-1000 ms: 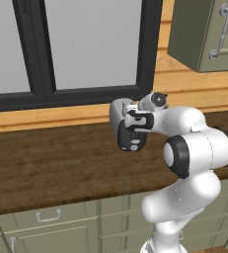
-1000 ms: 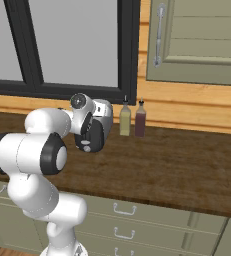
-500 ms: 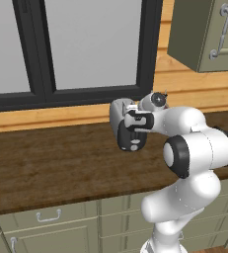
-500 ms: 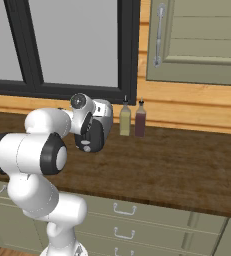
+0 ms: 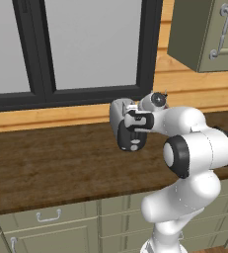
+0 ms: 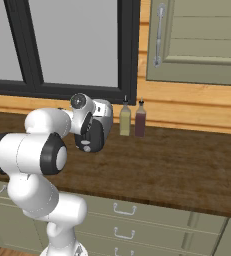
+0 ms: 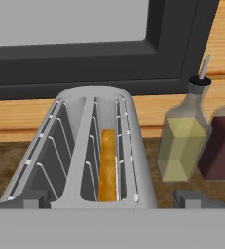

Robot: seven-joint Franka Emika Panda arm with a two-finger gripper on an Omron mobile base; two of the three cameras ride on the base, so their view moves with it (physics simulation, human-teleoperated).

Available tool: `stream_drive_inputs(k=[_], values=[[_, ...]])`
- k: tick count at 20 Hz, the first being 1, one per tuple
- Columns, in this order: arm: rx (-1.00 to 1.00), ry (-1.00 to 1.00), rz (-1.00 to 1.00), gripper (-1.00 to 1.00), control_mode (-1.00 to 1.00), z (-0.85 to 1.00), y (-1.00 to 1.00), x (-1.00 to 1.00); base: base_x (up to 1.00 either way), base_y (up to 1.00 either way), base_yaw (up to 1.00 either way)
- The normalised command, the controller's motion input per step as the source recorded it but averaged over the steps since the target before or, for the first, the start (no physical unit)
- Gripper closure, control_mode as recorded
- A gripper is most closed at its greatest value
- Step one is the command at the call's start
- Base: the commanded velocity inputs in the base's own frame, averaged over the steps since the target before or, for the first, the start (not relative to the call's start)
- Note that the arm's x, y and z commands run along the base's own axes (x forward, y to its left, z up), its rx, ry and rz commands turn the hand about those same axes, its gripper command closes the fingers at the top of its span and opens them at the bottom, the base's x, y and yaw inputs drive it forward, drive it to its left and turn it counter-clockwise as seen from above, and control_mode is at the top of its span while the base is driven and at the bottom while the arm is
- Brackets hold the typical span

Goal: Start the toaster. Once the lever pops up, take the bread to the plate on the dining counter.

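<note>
Hand view looks down into the rounded silver-grey toaster (image 7: 92, 146), where the thin tan bread slice (image 7: 107, 165) stands in its right slot. Beside it stand a yellow oil bottle (image 7: 182, 141) and a dark red bottle (image 7: 221, 146). Poised above the toaster, the two-finger gripper (image 7: 111, 198) has its jaws spread wide, holding nothing.

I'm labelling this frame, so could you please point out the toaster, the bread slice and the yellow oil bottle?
toaster (image 7: 136, 160): hand view, on its silver right side wall.
bread slice (image 7: 107, 165): hand view, on its top edge in the right-hand slot.
yellow oil bottle (image 7: 181, 146): hand view, on its glass body.
</note>
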Motion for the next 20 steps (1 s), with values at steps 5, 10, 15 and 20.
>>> stream_drive_inputs(k=[5,10,15,20], values=[[0.00,0.00,0.00,-1.00,-1.00,0.00,0.00,0.00,0.00,0.00,0.00],[0.00,0.00,0.00,-1.00,-1.00,0.00,0.00,0.00,0.00,0.00,0.00],[0.00,0.00,0.00,-1.00,-1.00,0.00,0.00,0.00,0.00,0.00,0.00],[0.00,0.00,0.00,-1.00,-1.00,0.00,0.00,0.00,0.00,0.00,0.00]])
